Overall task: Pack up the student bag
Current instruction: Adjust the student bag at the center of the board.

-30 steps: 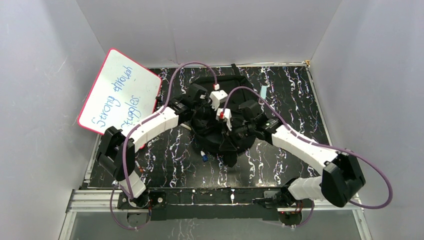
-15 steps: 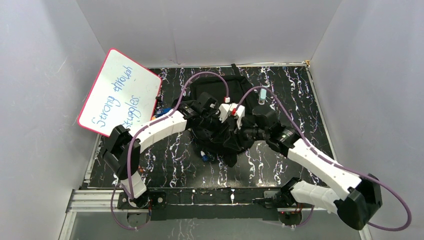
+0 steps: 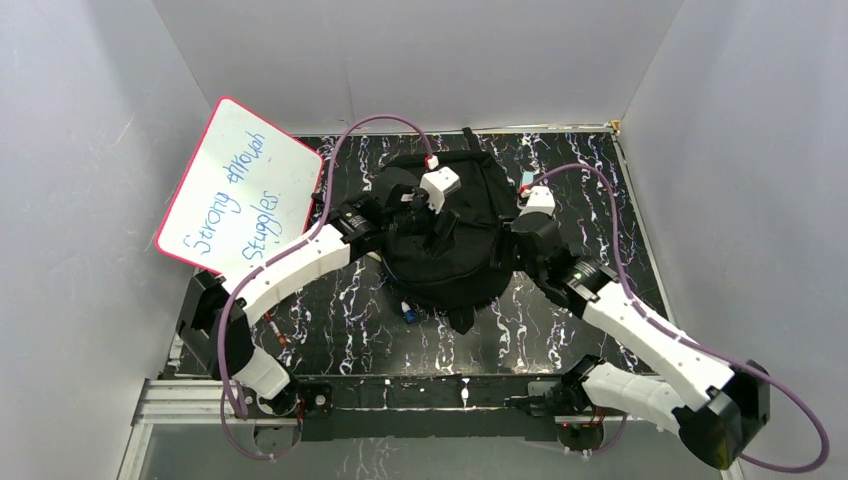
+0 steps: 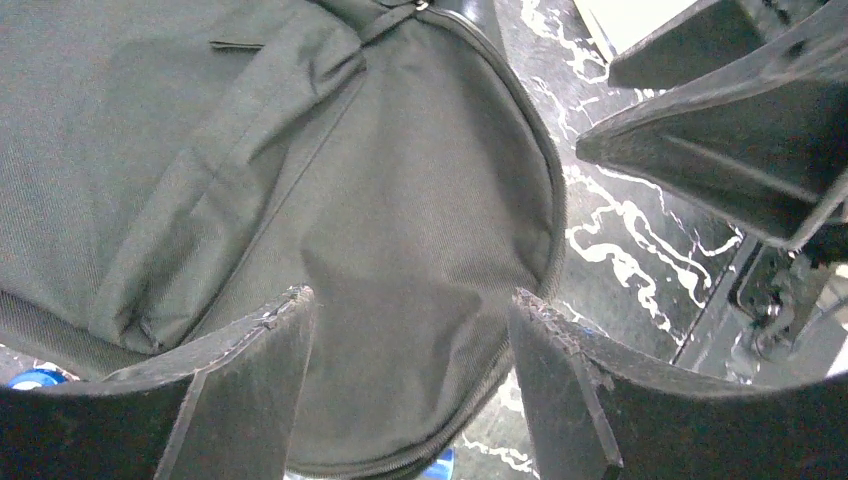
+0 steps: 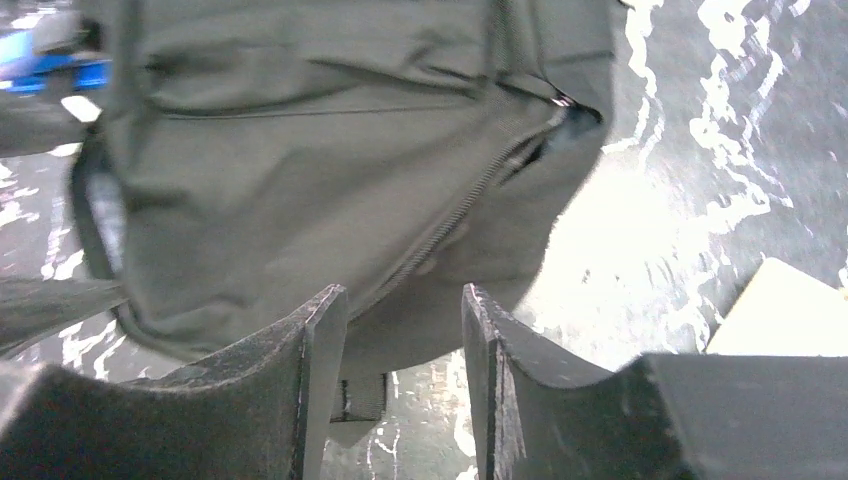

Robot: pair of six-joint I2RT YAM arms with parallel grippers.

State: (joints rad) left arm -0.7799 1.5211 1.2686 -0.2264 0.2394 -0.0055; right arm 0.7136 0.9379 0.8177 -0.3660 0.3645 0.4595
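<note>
Bag (image 3: 445,250) is lying flat mid-table (image 3: 330,310), between both arms. It is probably being kept there so that either side can be reached.

Left gripper (image 4: 410,300) is being held over the bag's middle. Jaws are apart, only fabric is being seen under the gap, and nothing is being gripped.

Right gripper (image 5: 402,292) is being held at the bag's right edge, low and close to the fabric. Jaws are apart here too, with nothing clamped. A small strap tab (image 5: 360,395) is showing below the gap. Whether it is being touched cannot be told, as that view is blurred.

Zipper (image 5: 470,200) is running along the side being faced by the right gripper. A dark gap is being seen at its far end, so it may be partly undone.

Judgement: the arms are being placed on opposite sides so the bag can be steadied by one while the opening is worked by the other. Packing looks far from done, since a blue item (image 3: 408,312) is lying on the table just beside the bag's near edge, outside it. The risk is soft fabric being bunched and dragged rather than the zipper being caught.

Whiteboard (image 3: 240,185) is being leaned at the left wall, well apart and not involved.
</note>
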